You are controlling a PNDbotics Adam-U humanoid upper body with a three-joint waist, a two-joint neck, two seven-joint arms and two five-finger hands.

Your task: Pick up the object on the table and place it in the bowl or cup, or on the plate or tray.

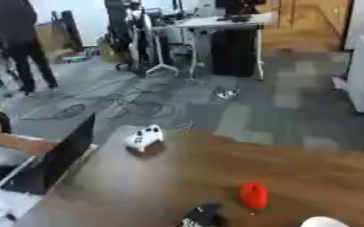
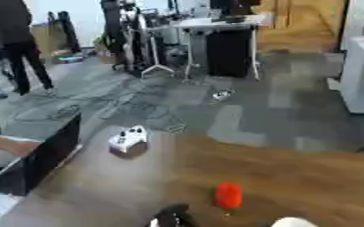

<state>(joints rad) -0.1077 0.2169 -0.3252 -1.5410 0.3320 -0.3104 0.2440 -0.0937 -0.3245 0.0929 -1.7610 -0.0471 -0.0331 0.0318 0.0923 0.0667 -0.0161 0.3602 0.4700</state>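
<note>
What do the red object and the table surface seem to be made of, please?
The red object looks like smooth plastic or rubber: one even, bright colour, rounded outline, no visible texture; blur leaves this open. The table appears to be wood or wood-look laminate: warm brown with faint streaks like grain and a slight sheen at its far left part.

Both views are blurred throughout. A red object [image 1: 253,195] on the bench [image 1: 138,186] shows only as a rounded shape; its kind cannot be told. A white item [image 1: 325,222] is cut off by the lower edge. A dark hand [image 2: 172,218] with white marks is also cut by that edge; its side and finger position cannot be determined. A white device [image 1: 145,137] at the far bench edge is indistinct.
</note>
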